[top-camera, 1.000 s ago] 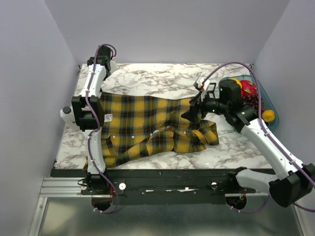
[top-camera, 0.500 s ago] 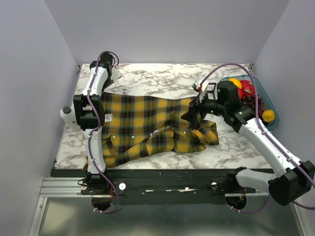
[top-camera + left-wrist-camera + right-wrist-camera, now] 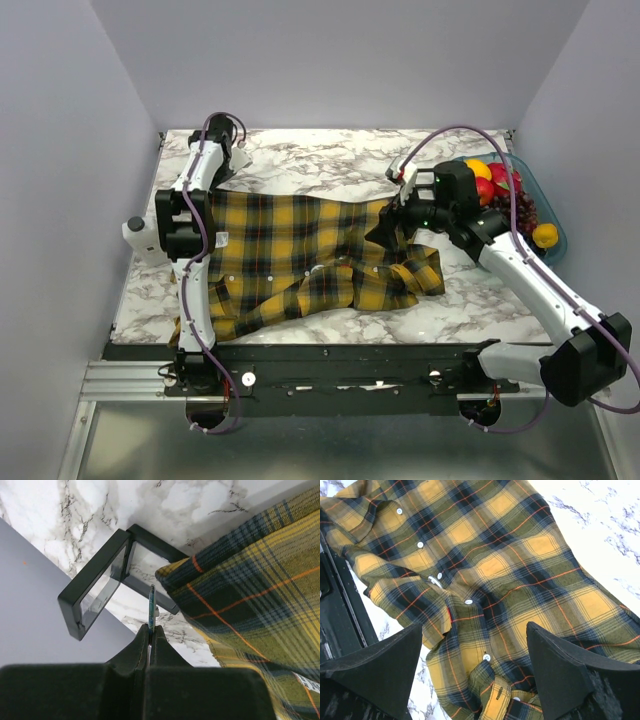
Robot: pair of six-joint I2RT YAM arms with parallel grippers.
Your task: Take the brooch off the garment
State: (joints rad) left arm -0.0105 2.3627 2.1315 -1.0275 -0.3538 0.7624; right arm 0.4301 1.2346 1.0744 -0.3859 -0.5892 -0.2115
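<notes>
From above, you see the garment (image 3: 300, 262) spread across the marble desk (image 3: 330, 150). Your left arm (image 3: 192, 200) reaches past the garment's far left corner, and your right arm (image 3: 520, 262) ends over its right end.

Your left wrist view shows the left fingers (image 3: 141, 647) clenched on the brooch (image 3: 151, 602). It is edge-on, off the garment, just beside its edge and before a black frame (image 3: 95, 592).

Your right wrist view shows the right fingers (image 3: 375, 665) spread wide above the garment's buttoned front, grasping nothing.

No readable text, white tag (image 3: 221, 239) on garment (image 3: 300, 250) illegible
</notes>
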